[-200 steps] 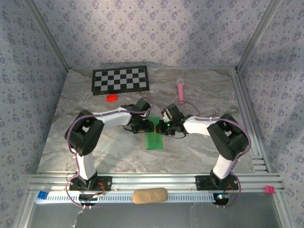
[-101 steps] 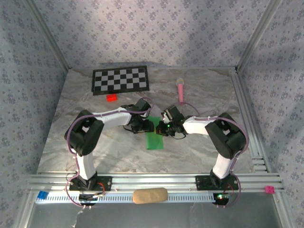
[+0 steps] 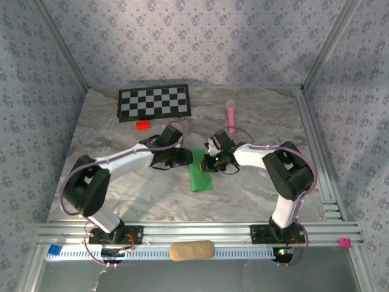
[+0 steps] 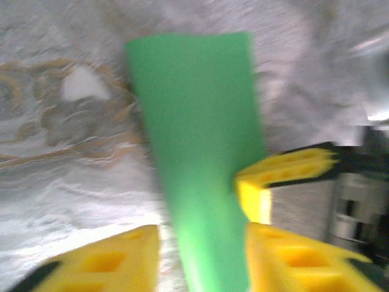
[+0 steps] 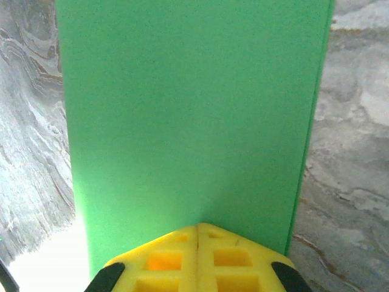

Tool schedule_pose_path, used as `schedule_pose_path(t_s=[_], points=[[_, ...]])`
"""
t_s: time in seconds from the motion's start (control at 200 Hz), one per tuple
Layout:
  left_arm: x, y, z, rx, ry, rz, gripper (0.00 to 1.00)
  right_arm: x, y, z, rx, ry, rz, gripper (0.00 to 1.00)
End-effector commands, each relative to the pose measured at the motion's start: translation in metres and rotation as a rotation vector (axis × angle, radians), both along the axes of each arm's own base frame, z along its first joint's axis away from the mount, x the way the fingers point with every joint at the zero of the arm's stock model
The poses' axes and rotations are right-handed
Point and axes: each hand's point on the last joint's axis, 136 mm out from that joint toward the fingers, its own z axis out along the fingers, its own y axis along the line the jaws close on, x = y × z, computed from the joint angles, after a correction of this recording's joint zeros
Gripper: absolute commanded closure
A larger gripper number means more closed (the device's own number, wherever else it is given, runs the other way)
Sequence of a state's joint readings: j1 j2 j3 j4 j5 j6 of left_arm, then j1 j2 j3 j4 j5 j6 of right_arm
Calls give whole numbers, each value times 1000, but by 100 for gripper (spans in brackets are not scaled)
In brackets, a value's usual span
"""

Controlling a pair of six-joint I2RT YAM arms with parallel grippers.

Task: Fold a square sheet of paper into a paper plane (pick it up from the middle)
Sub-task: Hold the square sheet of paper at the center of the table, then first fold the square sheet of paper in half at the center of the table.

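The right gripper is clenched on nothing, its two yellow pads meeting tip to tip, and it is resting those tips on the near edge of the square sheet of paper, which is by now folded into a long green strip stretching straight ahead of the fingers over the marble table. Judging by that pose, the closed jaws are working as a weight rather than a clamp: they are pinning the fold flat so the strip is not springing open or sliding while the other arm is working on it. The left gripper is coming in from the opposite side with its fingers partly apart, one on each side of the strip, so the paper is running up between them and away from the wrist. The left wrist view is blurred, and I cannot tell whether those pads are pinching the paper or merely straddling it. Just ahead and to the right of the left fingers, the right gripper's pads are touching the strip's edge. The two grippers are facing each other across the middle part of the strip, probably to form the next crease.
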State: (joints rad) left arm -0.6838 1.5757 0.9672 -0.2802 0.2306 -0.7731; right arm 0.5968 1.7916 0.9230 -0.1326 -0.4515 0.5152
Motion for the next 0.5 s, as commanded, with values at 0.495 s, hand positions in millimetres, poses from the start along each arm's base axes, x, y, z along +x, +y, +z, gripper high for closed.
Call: schedule_pose_path(t_s=[0.495], points=[[-2,-37,-24,-272,125,-72,100,-18,-27,-31,-130,85,-27,100]])
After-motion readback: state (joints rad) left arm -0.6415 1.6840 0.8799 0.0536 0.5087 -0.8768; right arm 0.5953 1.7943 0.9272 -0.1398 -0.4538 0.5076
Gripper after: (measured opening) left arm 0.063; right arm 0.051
